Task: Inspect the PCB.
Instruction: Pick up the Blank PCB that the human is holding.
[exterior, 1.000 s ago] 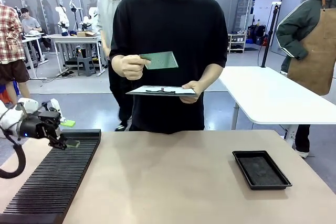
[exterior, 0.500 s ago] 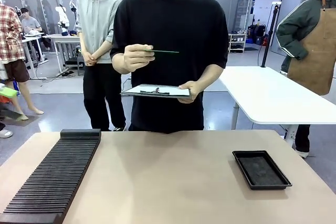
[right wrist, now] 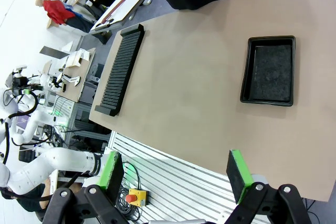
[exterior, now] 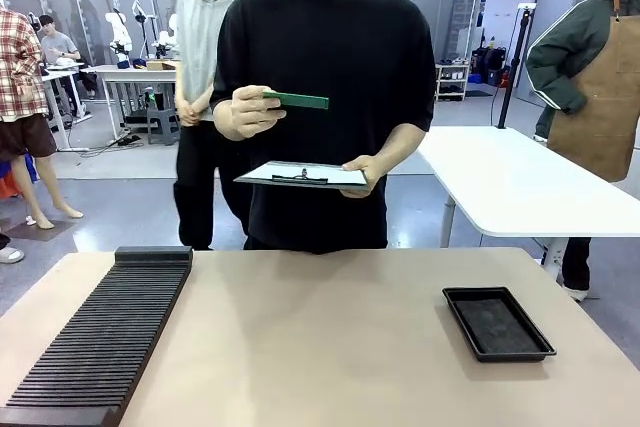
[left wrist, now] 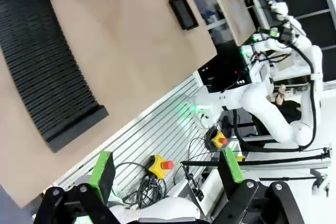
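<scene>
The PCB (exterior: 297, 100) sits edge-on in the person's hand (exterior: 248, 112) above the clipboard (exterior: 303, 175), beyond the desk's (exterior: 320, 347) far edge; a loose pinch could drop it. The left gripper (left wrist: 167, 167) and right gripper (right wrist: 176, 174) hang released and empty by the near edge. A slotted rack (exterior: 100, 332) lines the left edge and a black tray (exterior: 497, 323) sits near the right, neither barring the middle.

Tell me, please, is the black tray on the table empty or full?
Empty: the black tray holds nothing; only its bare, dark floor shows.

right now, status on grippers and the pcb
Left gripper open, empty. Right gripper open, empty. PCB in person's hand, above clipboard. Rack, tray on table.
</scene>
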Robot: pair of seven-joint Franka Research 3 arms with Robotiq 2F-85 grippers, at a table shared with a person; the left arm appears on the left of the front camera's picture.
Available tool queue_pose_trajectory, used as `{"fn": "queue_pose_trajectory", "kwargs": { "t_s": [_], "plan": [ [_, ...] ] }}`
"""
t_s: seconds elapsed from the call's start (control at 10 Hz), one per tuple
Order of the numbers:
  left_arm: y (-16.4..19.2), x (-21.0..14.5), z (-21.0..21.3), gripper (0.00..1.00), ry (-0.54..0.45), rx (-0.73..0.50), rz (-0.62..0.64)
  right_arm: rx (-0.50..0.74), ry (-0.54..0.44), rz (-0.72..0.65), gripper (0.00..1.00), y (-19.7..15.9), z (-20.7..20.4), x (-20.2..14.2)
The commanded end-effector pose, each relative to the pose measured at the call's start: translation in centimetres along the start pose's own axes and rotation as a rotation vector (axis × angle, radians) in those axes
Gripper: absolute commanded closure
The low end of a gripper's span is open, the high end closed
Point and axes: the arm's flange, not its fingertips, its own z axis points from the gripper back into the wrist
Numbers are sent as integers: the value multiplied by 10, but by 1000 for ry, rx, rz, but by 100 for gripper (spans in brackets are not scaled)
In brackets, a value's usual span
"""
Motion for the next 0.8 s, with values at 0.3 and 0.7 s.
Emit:
{"fn": "queue_pose_trajectory", "kwargs": {
  "t_s": [0.3, 0.7],
  "plan": [
    [-14, -9, 4, 0, 3, 41, 0, 6, -1, 13, 0, 0, -2, -2],
    [-14, -9, 4, 0, 3, 41, 0, 6, -1, 13, 0, 0, -2, -2]
  ]
}}
